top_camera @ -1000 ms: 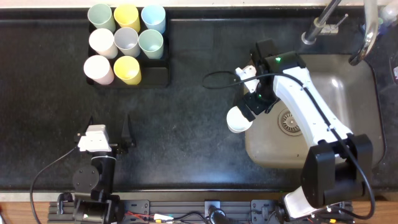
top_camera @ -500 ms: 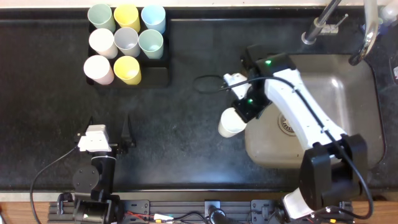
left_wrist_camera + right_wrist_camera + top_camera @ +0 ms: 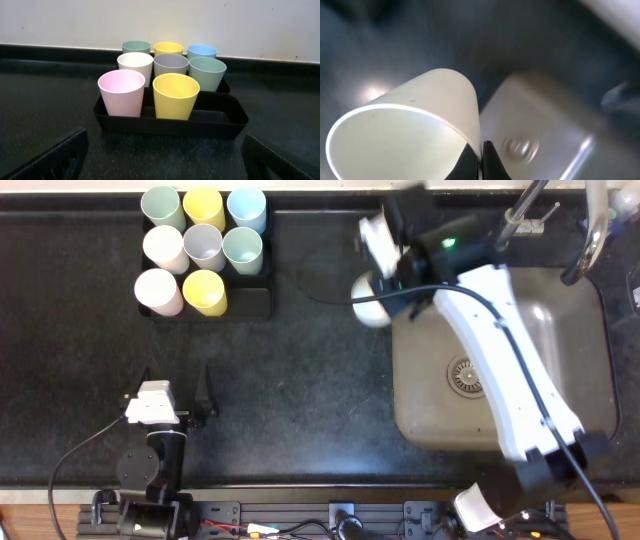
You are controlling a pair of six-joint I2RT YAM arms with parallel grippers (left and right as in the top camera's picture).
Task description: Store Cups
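The right end effector (image 3: pixel 481 158) is closed on a white cup (image 3: pixel 405 131), its two fingers pinching the cup's wall at the rim, one inside and one outside. The cup is tilted on its side, its open mouth turned towards the wrist camera. It hangs lifted above the dark tabletop (image 3: pixel 300 400), and the corner of the steel sink (image 3: pixel 545 150) and its drain (image 3: pixel 519 146) lie near it below. In the top view the white cup (image 3: pixel 370 308) shows just beside the sink's far left corner, well apart from the black tray (image 3: pixel 255 302).

The tray stands at the far left of the tabletop and holds eight upright cups in three rows. The far row has a grey-green cup (image 3: pixel 162 205), a yellow cup (image 3: pixel 204 206) and a blue cup (image 3: pixel 246 208). The middle row has another white one (image 3: pixel 165 246), a grey cup (image 3: pixel 204 246) and a green cup (image 3: pixel 243 250). The near row has a pink cup (image 3: pixel 159 292) and a second yellow cup (image 3: pixel 204 292). The slot to their right is bare.

The left end effector (image 3: pixel 176 380) is at the near left of the tabletop, in front of the tray, with its fingers spread wide and nothing between them.

A faucet (image 3: pixel 520 215) stands behind the sink.
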